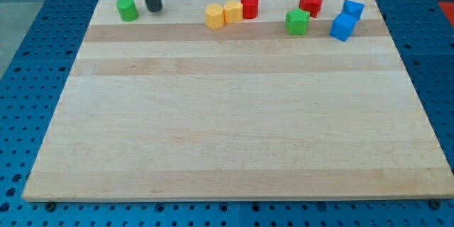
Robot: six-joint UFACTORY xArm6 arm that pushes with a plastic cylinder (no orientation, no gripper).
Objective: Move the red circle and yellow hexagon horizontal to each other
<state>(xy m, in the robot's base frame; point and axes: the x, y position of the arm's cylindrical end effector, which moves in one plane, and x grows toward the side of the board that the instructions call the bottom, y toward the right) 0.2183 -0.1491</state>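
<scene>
my tip rests on the worktop just right of the green cylinder, grasping nothing. the red circle touches the yellow block beside the hexagon, far to the right.

The tip stood just right of a green cylinder — well left of the yellow hexagon. A second yellow block sat between hexagon and red circle, all touching.

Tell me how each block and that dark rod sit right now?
my tip: beside green cylinder, apart
red circle: touches yellow block
yellow block: touches hexagon
red star: beside green star
green star: beside red star
blue blocks: adjacent
</scene>
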